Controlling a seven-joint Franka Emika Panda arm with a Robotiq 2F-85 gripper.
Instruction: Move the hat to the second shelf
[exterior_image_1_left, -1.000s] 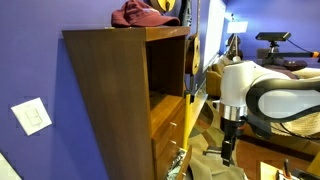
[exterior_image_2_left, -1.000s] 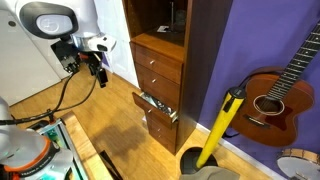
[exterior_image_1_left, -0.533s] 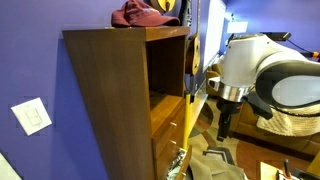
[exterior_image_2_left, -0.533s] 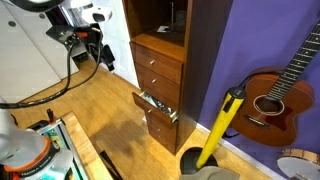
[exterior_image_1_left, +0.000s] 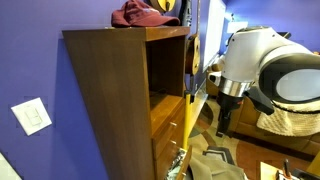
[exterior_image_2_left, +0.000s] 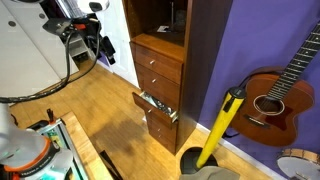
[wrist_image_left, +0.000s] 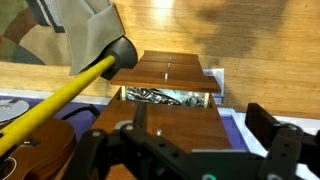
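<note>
Fingers parted wide in the wrist view, nothing between them. Gripper hanging low, to the right of the bookcase and well apart from it, pointed down over the open drawer and the wooden floor. Hat lying on the bookcase's dark top panel, high above the gripper and untouched. Second shelf lower down inside the case, on its open right side. Judged as the approach to the hat, barely begun. To do it well: rise clear above the top panel first, then come in over the hat from the open side, keeping the wrist off the case's front edge. Pinch the soft crown rather than the curved brim, and close gently so as not to shove it farther back on the panel. Expect the cloth to sag once lifted, so carry it clear of the shelf's edge before sliding in. Mind the guitar and the yellow-handled tool leaning near the case. Against half a second ago: raised slightly and drawn a little nearer the bookcase in both exterior views; hat in the same place.
</note>
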